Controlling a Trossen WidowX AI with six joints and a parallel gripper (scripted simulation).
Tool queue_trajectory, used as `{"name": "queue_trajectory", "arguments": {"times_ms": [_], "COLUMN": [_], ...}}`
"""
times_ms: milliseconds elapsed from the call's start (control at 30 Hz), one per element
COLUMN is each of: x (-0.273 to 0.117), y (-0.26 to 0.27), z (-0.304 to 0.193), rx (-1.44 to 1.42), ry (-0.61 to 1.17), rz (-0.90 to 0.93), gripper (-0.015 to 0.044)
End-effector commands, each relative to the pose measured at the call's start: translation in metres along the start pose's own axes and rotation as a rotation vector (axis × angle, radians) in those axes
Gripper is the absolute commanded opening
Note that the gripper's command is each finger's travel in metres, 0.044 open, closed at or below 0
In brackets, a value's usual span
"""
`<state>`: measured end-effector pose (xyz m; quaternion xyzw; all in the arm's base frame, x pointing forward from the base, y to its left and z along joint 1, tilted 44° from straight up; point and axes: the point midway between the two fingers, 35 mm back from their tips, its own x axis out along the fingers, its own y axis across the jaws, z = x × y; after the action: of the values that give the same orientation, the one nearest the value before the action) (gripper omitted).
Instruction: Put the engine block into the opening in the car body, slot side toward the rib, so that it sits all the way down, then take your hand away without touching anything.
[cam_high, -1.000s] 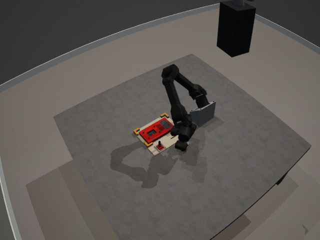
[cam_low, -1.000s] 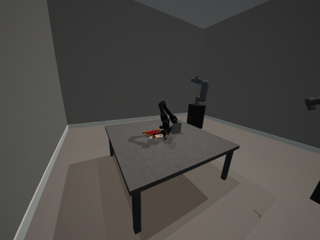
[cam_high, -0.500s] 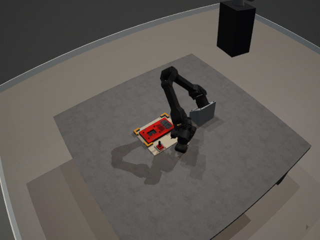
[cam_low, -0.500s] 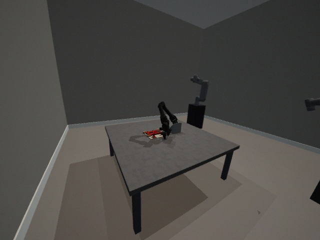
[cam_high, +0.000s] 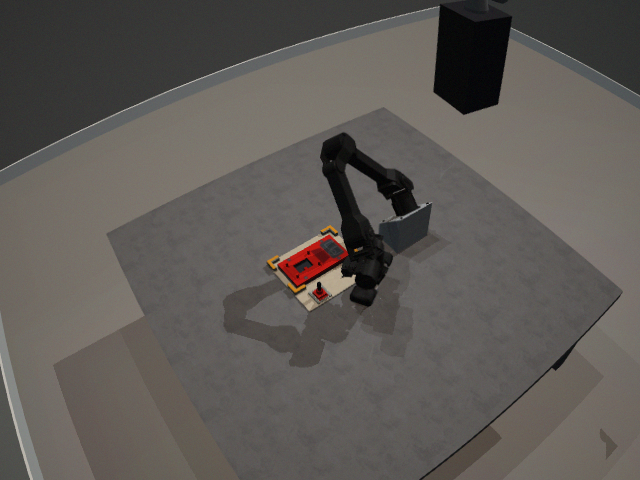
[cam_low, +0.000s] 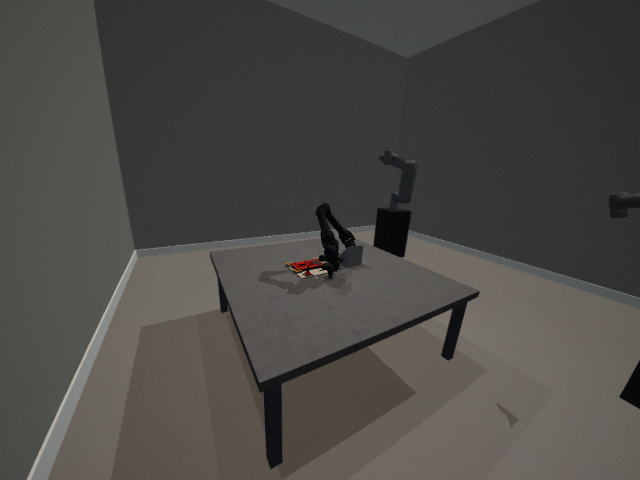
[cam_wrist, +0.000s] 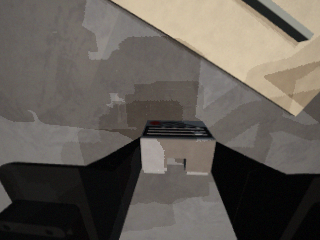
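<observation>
The engine block (cam_wrist: 192, 149) is a small pale block with a dark, striped top and a notch in the lower edge of its near face. My gripper (cam_wrist: 174, 142) (cam_high: 363, 298) (cam_low: 330, 273) is shut on it, one black finger against each side, low over the table beside the board. In the top and exterior views the arm and fingers hide the block. The red car body (cam_high: 330, 261) (cam_low: 297, 267) lies on the cream board, left of my gripper in the top view. Its opening (cam_high: 302, 265) shows dark and unfilled. The rib cannot be made out clearly.
The cream board (cam_high: 336, 284) (cam_wrist: 210, 30) bears orange corner brackets (cam_high: 272, 262) around the car body. A red part with a black knob (cam_high: 320, 293) stands near the board's corner. A grey bar (cam_wrist: 282, 19) lies on the board. A grey panel (cam_high: 410, 229) (cam_low: 353, 256) stands at the arm's base.
</observation>
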<state>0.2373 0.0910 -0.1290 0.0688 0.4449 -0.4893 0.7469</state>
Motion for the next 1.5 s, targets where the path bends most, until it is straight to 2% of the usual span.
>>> {"name": "queue_trajectory", "arguments": {"times_ms": [0, 133, 1467], "x": [-0.002, -0.012, -0.128], "y": [0.001, 0.004, 0.009], "z": [0.001, 0.001, 0.003], "rx": [-0.004, -0.004, -0.004], "ry": [-0.004, -0.003, 0.000], "rz": [0.001, 0.003, 0.003], "gripper": [0.0105, 0.0000, 0.0000]}}
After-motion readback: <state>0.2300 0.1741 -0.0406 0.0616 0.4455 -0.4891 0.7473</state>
